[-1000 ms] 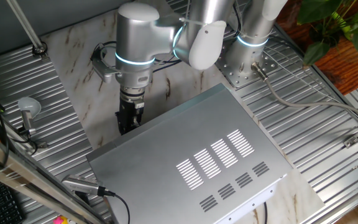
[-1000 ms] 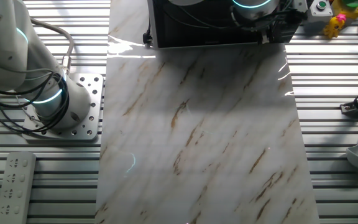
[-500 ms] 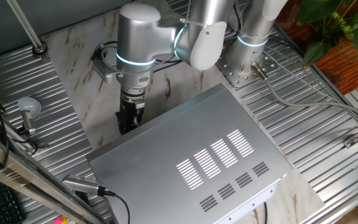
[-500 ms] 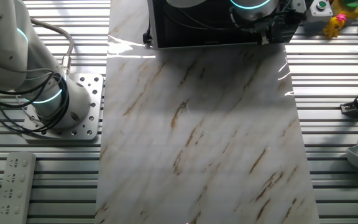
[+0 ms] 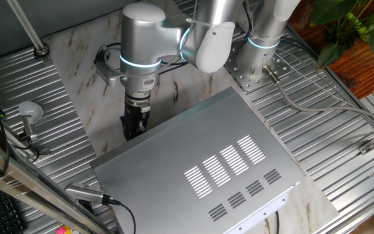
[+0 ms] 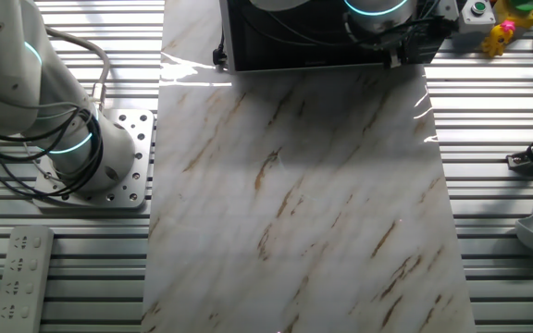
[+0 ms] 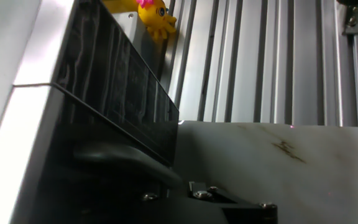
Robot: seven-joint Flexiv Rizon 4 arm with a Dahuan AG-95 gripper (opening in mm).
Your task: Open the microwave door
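My hand (image 5: pixel 134 123), the dark two-finger one at the end of my silver arm, is down at the front of the big silver-grey sheet-metal microwave (image 5: pixel 206 162) with the rows of vent slots in its top. The microwave sits on the pale marble-patterned counter (image 6: pixel 294 194), and its flat black glassy door (image 6: pixel 303 42) faces the open stretch of marble; in the other fixed view only the lower part of that door shows, near the top edge of the frame. In my own hand view the dark door panel (image 7: pixel 114 81) fills the left side, very close. I cannot tell whether my fingers are spread or closed on anything, since the housing and the door edge hide them.

What worries me is the grip. If I am only brushing the door edge (a curved handle is visible at my gripper), a pull could slip off the smooth face and leave the door shut. If I do have purchase but pull straight back and not along the door's swing, I judge the whole box could slide or twist on the slick marble.
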